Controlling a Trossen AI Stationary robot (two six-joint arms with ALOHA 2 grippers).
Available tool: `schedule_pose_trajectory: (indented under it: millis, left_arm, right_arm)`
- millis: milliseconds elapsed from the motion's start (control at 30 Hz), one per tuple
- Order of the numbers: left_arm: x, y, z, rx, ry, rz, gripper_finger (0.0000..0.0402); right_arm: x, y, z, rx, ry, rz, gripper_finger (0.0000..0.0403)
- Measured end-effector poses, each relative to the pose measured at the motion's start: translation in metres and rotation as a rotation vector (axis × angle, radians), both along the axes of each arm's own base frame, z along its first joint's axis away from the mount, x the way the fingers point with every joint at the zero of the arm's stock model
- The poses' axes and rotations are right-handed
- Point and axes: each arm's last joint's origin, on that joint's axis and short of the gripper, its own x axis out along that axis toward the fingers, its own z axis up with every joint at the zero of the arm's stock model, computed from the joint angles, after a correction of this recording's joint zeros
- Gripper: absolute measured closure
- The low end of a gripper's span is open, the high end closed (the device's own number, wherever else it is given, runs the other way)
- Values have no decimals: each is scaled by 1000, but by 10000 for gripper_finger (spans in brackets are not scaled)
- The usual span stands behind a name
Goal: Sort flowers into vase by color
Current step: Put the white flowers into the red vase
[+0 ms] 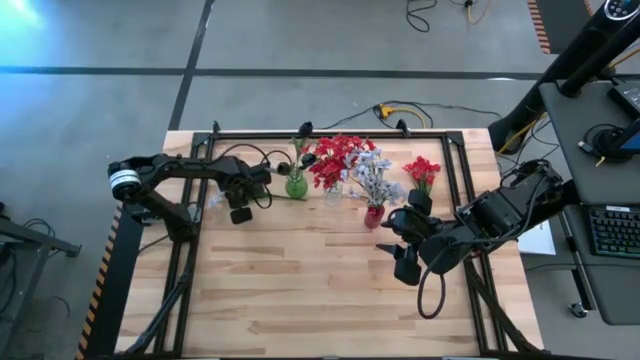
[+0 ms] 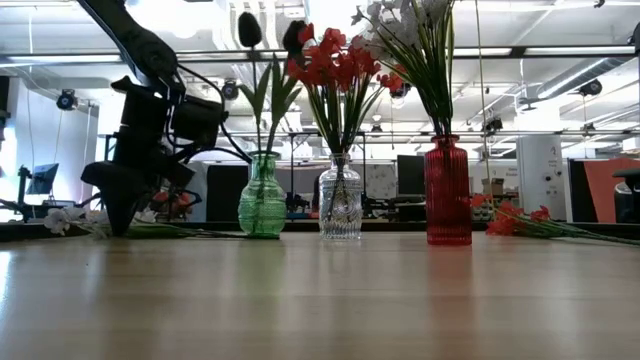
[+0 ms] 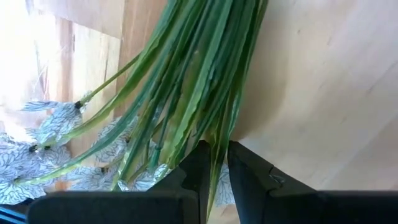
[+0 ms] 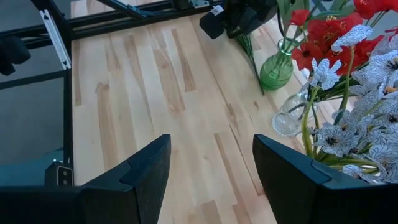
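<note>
A pale blue-white flower spray (image 3: 186, 93) lies on the table at the far left, its blossoms (image 2: 60, 218) toward the left edge and its stem running toward the green vase (image 1: 296, 185). My left gripper (image 3: 217, 171) stands over it, shut on its green leaves. The green vase holds dark buds (image 2: 250, 30), the clear vase (image 2: 340, 200) red blossoms, and the red vase (image 2: 447, 190) pale blue-white blossoms. A loose red spray (image 1: 422, 172) lies at the far right. My right gripper (image 4: 211, 174) hangs open above the table's right half, holding nothing. My left gripper pinches a few of the spray's long green leaves (image 3: 214, 146) between its two fingers, close to the blossom end. The fingers come from above, pointing steeply down. The spray lies flat on the table, its stem end stretching away toward the green vase.
The three vases stand in a row along the far middle of the table. A black frame rail (image 1: 330, 132) runs along the far edge and down both sides. Bare wood (image 1: 320, 290) fills the near half.
</note>
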Motion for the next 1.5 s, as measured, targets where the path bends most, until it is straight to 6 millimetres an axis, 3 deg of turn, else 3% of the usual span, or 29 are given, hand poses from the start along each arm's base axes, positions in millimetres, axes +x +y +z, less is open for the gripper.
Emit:
schedule_pose_trajectory:
  millis: [200, 367, 667, 933, 1200, 1400, 1500]
  left_arm:
    - [0, 0, 0, 9, 2, 25, 360]
    - [-3, 2, 2, 127, 57, 89, 355]
    - [-5, 2, 15, 149, 17, 125, 271]
    - [-10, -2, 60, 169, -94, 163, 216]
    - [-27, -12, 105, 216, -296, 218, 212]
    - [-39, -27, 125, 258, -468, 240, 212]
    - [-40, -38, 131, 252, -531, 156, 212]
  right_arm:
    - [0, 0, 0, 1, 0, -1, 184]
    - [0, 0, 0, 8, -1, -6, 184]
    - [0, 0, 0, 20, -3, -15, 184]
    - [0, -1, 0, -6, -13, -24, 184]
    - [3, 0, 4, -49, -70, -35, 184]
    - [13, 3, 15, -93, -196, 2, 184]
    - [18, 1, 21, -113, -247, 21, 184]
